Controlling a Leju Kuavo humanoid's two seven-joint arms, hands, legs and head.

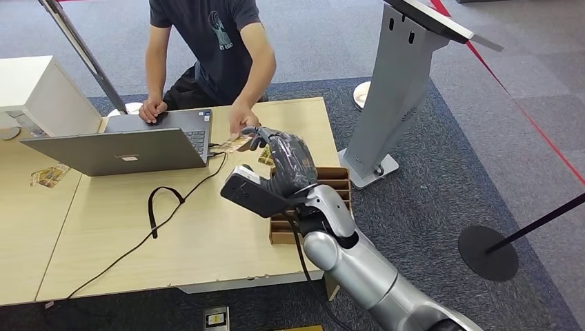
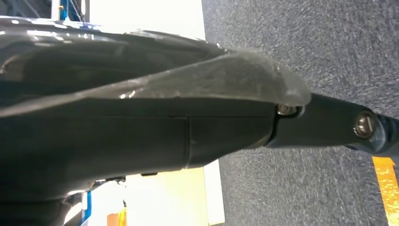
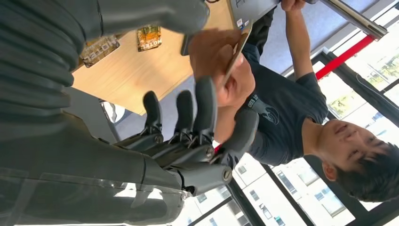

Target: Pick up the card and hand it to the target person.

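The wooden surface [image 1: 207, 234] fills the left and middle of the head view, with grey carpet around it. A person [image 1: 207, 41] in a dark T-shirt sits at its far side. To the right of the surface stands a tall grey kiosk stand [image 1: 393, 96] on the carpet, and further right a black round post base [image 1: 488, 253] with a red barrier belt strung in the air beyond it.

On the far left part of the surface an open grey laptop [image 1: 121, 148] faces the person, whose one hand rests at its far edge. A black cable [image 1: 165, 207] runs from the laptop toward the near left edge. A white box [image 1: 34, 89] sits on the far left. At the right edge of the surface sits a brown cardboard tray [image 1: 331, 183] with dividers, partly hidden by the robot's arm.

The silver right arm comes in from the near right, and the right hand [image 1: 290, 162] is stretched out over the surface toward the person. The card [image 1: 232, 144] is at its fingertips, just right of the laptop, and the person's hand [image 1: 243, 124] grips the card too. In the right wrist view the card [image 3: 236, 49] lies edge-on in the person's hand [image 3: 221, 56] while the robot's fingers [image 3: 205, 106] stand spread and apart from it; whether the thumb touches it I cannot tell.

A second card [image 1: 48, 176] lies on the surface to the left of the laptop.

The left hand's state cannot be made out in the left wrist view.
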